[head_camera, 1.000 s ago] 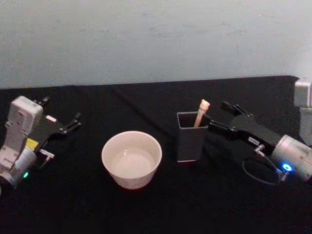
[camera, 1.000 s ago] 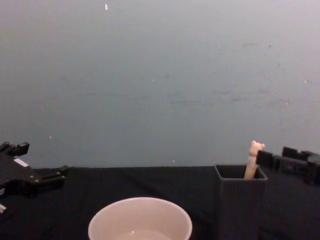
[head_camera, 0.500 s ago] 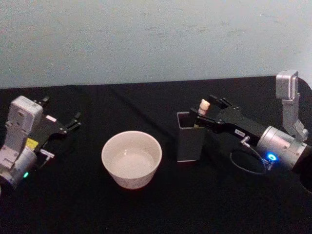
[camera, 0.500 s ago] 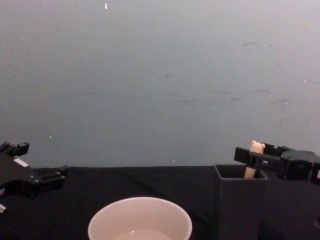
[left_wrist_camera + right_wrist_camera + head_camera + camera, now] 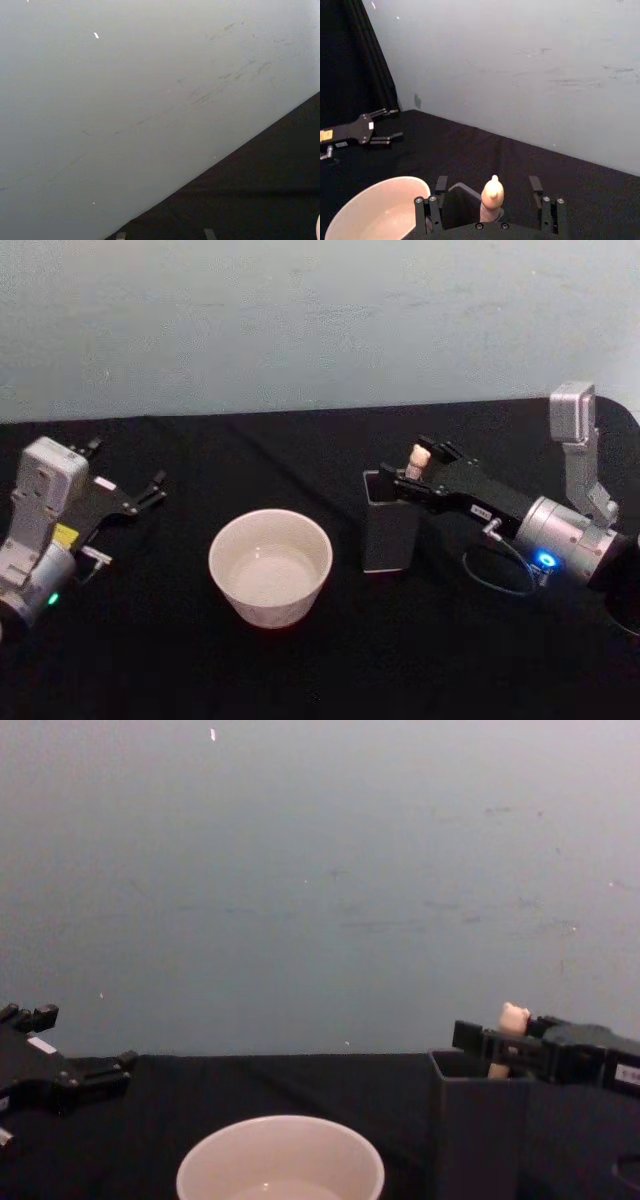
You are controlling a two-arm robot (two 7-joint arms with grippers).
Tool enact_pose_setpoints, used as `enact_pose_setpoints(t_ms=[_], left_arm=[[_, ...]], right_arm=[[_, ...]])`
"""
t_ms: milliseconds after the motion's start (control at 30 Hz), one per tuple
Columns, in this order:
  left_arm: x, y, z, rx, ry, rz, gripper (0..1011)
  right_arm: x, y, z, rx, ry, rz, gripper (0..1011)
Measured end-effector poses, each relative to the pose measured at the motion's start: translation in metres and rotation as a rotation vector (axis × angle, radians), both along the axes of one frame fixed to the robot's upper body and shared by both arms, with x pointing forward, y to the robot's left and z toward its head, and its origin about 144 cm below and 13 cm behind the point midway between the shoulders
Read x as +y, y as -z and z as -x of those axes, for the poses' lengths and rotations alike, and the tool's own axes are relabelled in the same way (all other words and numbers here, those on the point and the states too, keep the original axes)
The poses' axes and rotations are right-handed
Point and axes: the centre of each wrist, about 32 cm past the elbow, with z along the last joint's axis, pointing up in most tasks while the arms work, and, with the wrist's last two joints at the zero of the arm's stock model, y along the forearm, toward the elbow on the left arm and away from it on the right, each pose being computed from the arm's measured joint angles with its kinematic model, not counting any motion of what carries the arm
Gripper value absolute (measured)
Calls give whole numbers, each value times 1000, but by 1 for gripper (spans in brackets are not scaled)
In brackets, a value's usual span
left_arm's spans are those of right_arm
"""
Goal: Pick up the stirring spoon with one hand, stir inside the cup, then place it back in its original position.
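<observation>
I see the right gripper (image 5: 412, 472) above the holder (image 5: 388, 535), jaws spread wide on either side of the stirring spoon (image 5: 417, 456) without touching it. The spoon stands in the holder. The cup (image 5: 270, 606) sits left of the holder. The left gripper (image 5: 152, 490) is parked farther left, jaws apart.

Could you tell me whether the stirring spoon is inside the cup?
No, the stirring spoon stands in the dark grey holder beside the cup.

Pretty much all pale grey wall (image 5: 125, 100) here, with a few dark scuff marks (image 5: 205, 97) and a tiny white speck (image 5: 96, 35) on it. The black-covered worktop (image 5: 260, 185) fills one corner, and its edge runs diagonally across. Two small grey tabs (image 5: 210, 233) poke in at the frame edge over the black.
</observation>
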Motion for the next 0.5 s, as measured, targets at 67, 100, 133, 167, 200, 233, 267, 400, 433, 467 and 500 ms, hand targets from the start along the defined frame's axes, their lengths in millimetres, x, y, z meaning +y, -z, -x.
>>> enact_pose_setpoints(t_ms=[67, 100, 133, 167, 200, 233, 267, 400, 433, 467, 500], left_arm=[[0, 0, 0, 0, 0, 0, 1001], [0, 0, 0, 0, 0, 0, 1001], [0, 0, 0, 0, 0, 0, 1001], [0, 0, 0, 0, 0, 0, 1001], [0, 0, 0, 0, 0, 0, 1001], [0, 0, 0, 0, 0, 0, 1001], [0, 0, 0, 0, 0, 0, 1001], [0, 0, 0, 0, 0, 0, 1001], [0, 0, 0, 0, 0, 0, 1002], [0, 0, 0, 0, 0, 0, 1001], [0, 0, 0, 0, 0, 0, 1001]], right_arm=[[0, 0, 0, -1, 1, 8, 1002], [0, 0, 0, -1, 1, 8, 1002], [0, 0, 0, -1, 1, 8, 1002], [0, 0, 0, -1, 1, 8, 1002], [0, 0, 0, -1, 1, 8, 1002], [0, 0, 0, -1, 1, 7, 1002], [0, 0, 0, 0, 1, 7, 1002], [0, 0, 0, 0, 1, 5, 997], [0, 0, 0, 0, 1, 5, 992], [0, 0, 0, 1, 2, 4, 954], [0, 0, 0, 1, 2, 4, 942]])
